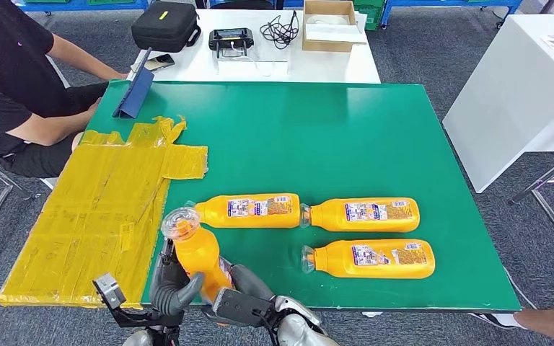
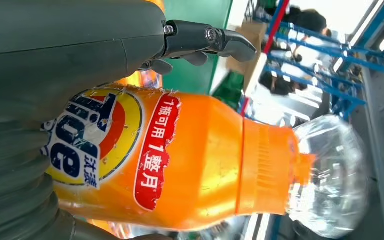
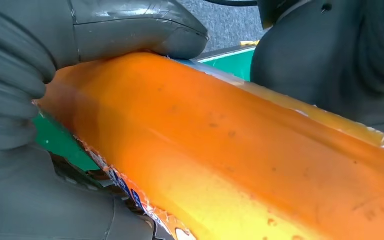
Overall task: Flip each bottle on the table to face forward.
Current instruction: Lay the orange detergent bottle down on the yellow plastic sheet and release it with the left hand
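An orange bottle (image 1: 196, 254) with a clear cap is lifted at the table's near edge, cap pointing away and up. My left hand (image 1: 173, 287) grips its lower body; in the left wrist view the bottle (image 2: 180, 160) shows its round blue, yellow and red label beside that hand (image 2: 55, 55). My right hand (image 1: 244, 297) also holds the base; up close, the right hand (image 3: 35, 65) wraps the orange bottle (image 3: 240, 160). Three more orange bottles lie on their sides on the green table (image 1: 317, 137): one at centre (image 1: 249, 211), one right of it (image 1: 363, 215), one nearer (image 1: 371, 259).
A yellow taped sheet (image 1: 101, 216) covers the table's left side. A seated person (image 1: 14, 79) is at the far left, with a blue tablet stand (image 1: 134, 94) on the corner. A white table (image 1: 274, 54) behind holds a black case and a box. Another white table (image 1: 512, 94) stands right.
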Controlling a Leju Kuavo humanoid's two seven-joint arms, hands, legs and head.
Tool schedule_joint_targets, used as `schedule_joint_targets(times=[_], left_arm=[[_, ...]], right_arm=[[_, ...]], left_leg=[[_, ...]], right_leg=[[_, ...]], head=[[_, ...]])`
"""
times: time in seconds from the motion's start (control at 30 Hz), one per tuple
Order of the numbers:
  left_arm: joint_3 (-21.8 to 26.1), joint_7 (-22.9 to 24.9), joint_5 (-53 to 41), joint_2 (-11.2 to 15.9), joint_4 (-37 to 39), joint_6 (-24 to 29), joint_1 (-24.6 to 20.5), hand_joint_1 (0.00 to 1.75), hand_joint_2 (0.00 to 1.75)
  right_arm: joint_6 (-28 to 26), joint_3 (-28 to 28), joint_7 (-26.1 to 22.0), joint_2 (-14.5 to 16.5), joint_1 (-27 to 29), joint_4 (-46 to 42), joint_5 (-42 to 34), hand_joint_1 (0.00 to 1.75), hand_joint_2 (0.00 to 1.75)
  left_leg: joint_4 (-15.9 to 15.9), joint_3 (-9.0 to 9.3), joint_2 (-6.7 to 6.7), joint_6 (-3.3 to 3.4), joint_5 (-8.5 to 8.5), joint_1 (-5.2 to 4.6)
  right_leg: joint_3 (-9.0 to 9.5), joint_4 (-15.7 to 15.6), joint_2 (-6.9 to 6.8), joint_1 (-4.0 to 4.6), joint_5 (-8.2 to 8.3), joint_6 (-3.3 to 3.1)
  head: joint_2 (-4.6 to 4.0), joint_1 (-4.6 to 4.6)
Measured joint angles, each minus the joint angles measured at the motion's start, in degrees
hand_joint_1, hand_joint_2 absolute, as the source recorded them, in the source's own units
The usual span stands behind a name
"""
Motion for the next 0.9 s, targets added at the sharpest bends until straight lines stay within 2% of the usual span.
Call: schedule_joint_targets(times=[0.1,0.2,0.47,0.5,0.6,0.63,0.9], left_arm=[[-0.91,-1.03,-7.03,-0.05,-0.86,7.37,-0.03,0.00,1.75],[-2.13,-1.79,-12.23,-0.09,-1.49,12.03,-0.03,0.00,1.75],[-3.40,-2.14,-14.62,0.03,-1.77,14.90,-0.09,0.00,1.75],[-3.45,-2.14,-14.61,0.07,-1.77,14.91,-0.09,0.35,1.75],[-3.55,-2.14,-14.57,0.11,-1.77,14.88,-0.11,1.66,1.75],[-3.62,-2.14,-14.51,0.18,-1.77,14.80,-0.13,1.75,1.75],[-4.28,-2.14,-12.59,1.03,-1.92,12.69,-0.25,1.75,1.75]], right_arm=[[-0.26,0.52,0.52,0.18,-0.30,0.46,-0.29,1.75,1.75],[-0.61,0.84,0.60,0.20,-0.45,0.80,-0.62,1.75,1.75],[-0.64,1.49,0.60,0.21,-0.89,1.69,-1.78,1.75,1.75],[-0.64,1.61,0.60,0.21,-0.93,1.77,-1.87,1.75,1.75],[-0.64,1.94,0.57,0.20,-1.10,2.00,-2.26,1.75,1.75],[-0.64,2.06,0.57,0.20,-1.16,2.08,-2.45,1.75,1.75],[-1.07,2.86,-0.04,0.20,-1.36,2.74,-4.13,1.75,1.75]], left_leg=[[0.00,0.11,0.00,0.00,0.00,0.01],[-0.01,0.15,0.00,0.00,0.00,0.01],[-0.01,0.32,0.01,0.00,0.00,0.00],[-0.01,0.33,0.02,0.00,0.00,0.00],[-0.01,0.34,0.02,0.00,0.00,0.01],[-0.01,0.34,0.03,0.00,0.00,0.01],[-0.01,0.33,0.08,0.00,0.00,0.02]], right_leg=[[0.10,0.00,0.00,0.00,0.00,0.00],[0.15,0.00,0.00,0.00,0.00,0.00],[0.31,0.00,0.00,0.00,0.00,-0.01],[0.31,0.00,0.01,0.00,0.00,-0.01],[0.32,0.00,0.01,0.01,0.00,-0.01],[0.31,0.00,0.01,0.01,0.00,-0.01],[0.29,0.01,0.04,0.01,0.01,-0.01]], head=[[0.00,0.01],[0.00,0.01],[0.00,0.01],[0.00,0.01],[0.00,0.01],[0.00,0.01],[0.00,0.00]])
